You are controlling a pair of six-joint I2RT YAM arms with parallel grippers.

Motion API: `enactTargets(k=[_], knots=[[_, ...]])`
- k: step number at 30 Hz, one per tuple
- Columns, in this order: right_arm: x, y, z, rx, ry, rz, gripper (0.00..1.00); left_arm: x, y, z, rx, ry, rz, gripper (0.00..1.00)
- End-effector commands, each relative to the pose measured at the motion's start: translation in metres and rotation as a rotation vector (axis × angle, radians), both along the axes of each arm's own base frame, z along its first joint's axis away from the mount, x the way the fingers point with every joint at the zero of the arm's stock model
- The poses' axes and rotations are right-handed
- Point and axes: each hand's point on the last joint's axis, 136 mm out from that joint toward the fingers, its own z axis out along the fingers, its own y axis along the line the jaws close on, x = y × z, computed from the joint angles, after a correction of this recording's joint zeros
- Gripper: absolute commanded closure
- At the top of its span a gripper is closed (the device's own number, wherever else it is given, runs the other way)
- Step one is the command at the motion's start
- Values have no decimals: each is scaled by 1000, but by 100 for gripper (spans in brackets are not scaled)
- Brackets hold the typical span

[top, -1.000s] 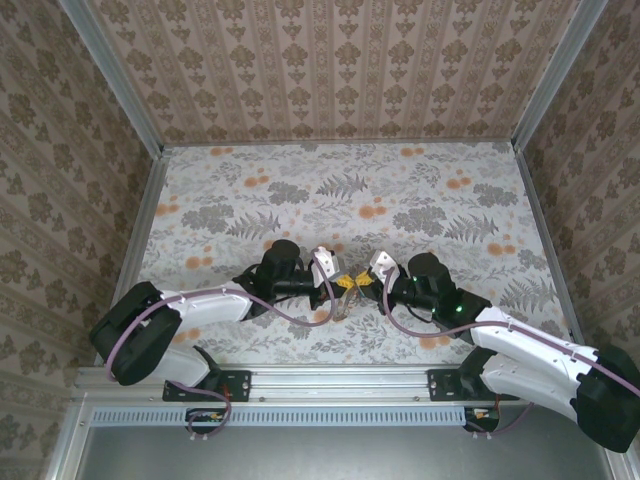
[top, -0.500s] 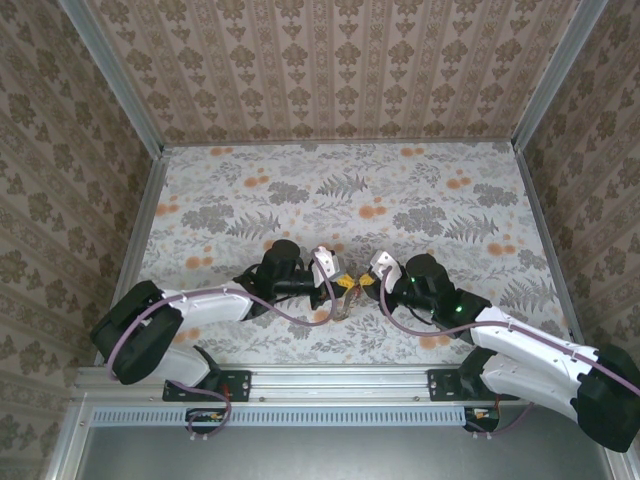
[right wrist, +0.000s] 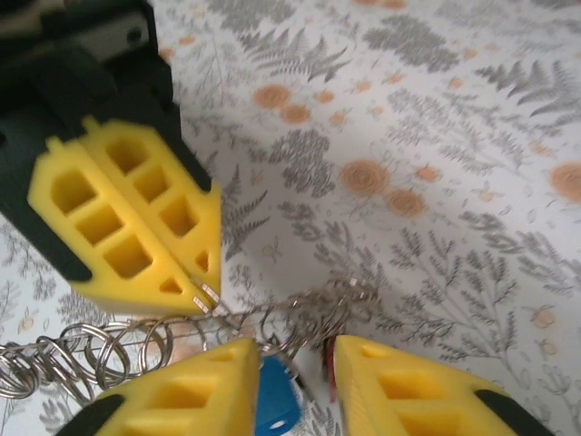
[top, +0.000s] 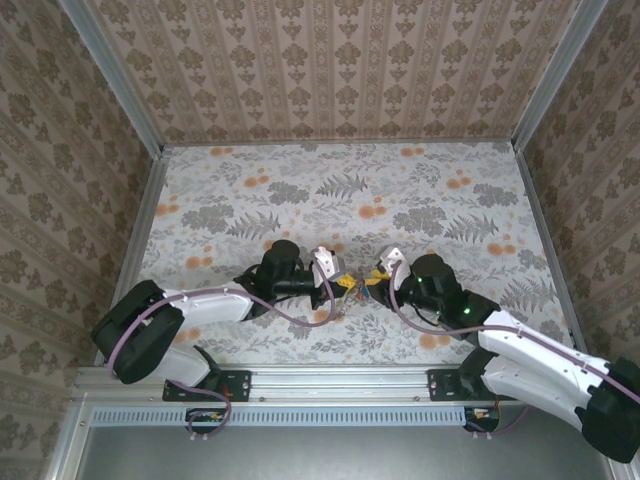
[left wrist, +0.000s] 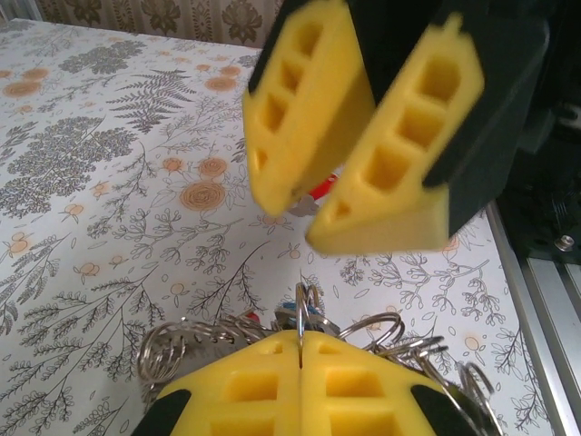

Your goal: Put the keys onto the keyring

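two claws meet low over the flowered counter (top: 300, 180), near its front middle.
the left claw (left wrist: 300, 338) is clenched on the keyring (left wrist: 177, 343), a bunched string of silver loops. the right claw (right wrist: 292, 354) stands released, with the blue key (right wrist: 272, 400) between its pads. best to hold the ring steady and pinch the key by its head. count: two claws, one blue key, one red key (left wrist: 322, 188); the loops are too tangled to count.

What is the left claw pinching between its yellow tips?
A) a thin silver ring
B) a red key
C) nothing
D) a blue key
A: the left claw is shut tight on a silver ring, which pokes up from the seam between its yellow tips.
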Motion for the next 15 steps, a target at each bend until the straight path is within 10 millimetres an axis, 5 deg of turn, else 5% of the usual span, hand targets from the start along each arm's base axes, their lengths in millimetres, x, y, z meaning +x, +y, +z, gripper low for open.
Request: enactTargets(k=[1,6,15], knots=[[0,-11,7,16,-33,-31,65,-7,-4,9,-44,-14,-41,100],[-21,-2,1,-108,-162,192,63,-10,-3,9,-48,-28,-60,100],[-19,21,-1,-173,-133,345,68,-13,-3,11,-54,-30,-80,100]])
